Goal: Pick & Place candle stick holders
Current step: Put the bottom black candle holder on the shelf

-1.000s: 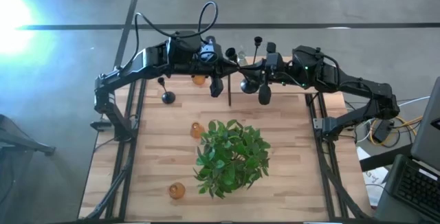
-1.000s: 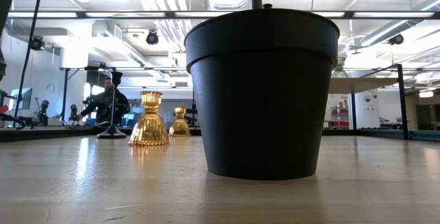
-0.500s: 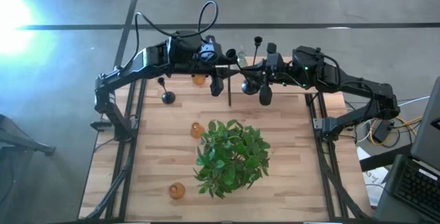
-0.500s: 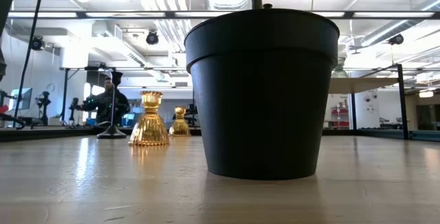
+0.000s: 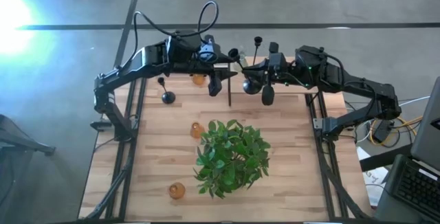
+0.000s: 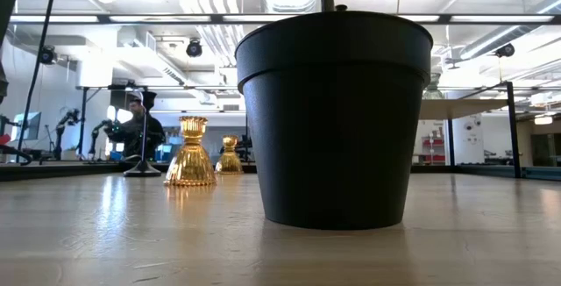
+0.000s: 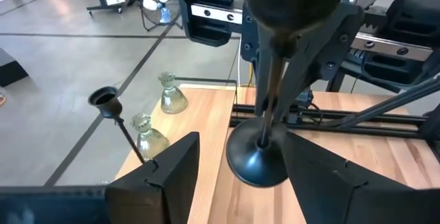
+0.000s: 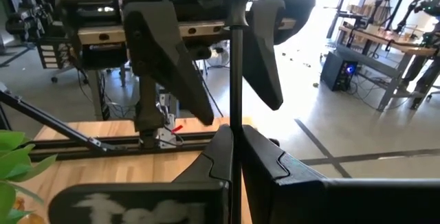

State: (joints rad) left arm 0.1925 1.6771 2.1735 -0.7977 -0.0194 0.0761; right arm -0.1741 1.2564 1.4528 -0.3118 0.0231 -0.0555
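A black candle stick holder stands upright in the air over the table's far edge, showing its round base (image 7: 258, 159) and thin stem (image 8: 236, 80). My right gripper (image 8: 236, 133) is shut on it. My left gripper (image 7: 242, 140) faces it, open, with a finger on either side of the base and touching nothing. Resting on their bases on the table are another black holder (image 5: 167, 95) and amber ones (image 5: 196, 129) (image 5: 177, 191) (image 5: 199, 80); clear glass ones (image 7: 172, 95) (image 7: 148, 138) stand on a raised wooden shelf at the far edge. My right gripper pinches the black holder's thin stem (image 8: 236, 117) between its two fingers, coming at it about level from the table's right side, across the stem. The holder stands upright in the hold, clear of the table, its base hanging free.
A green leafy plant (image 5: 230, 155) in a black pot (image 6: 335, 119) takes up the table's middle. One more black holder (image 5: 258, 42) stands at the far edge. People and equipment show in the room beyond the table.
My left gripper has opened and let go of the black holder, staying where it was. The holder has stayed upright in my right gripper.
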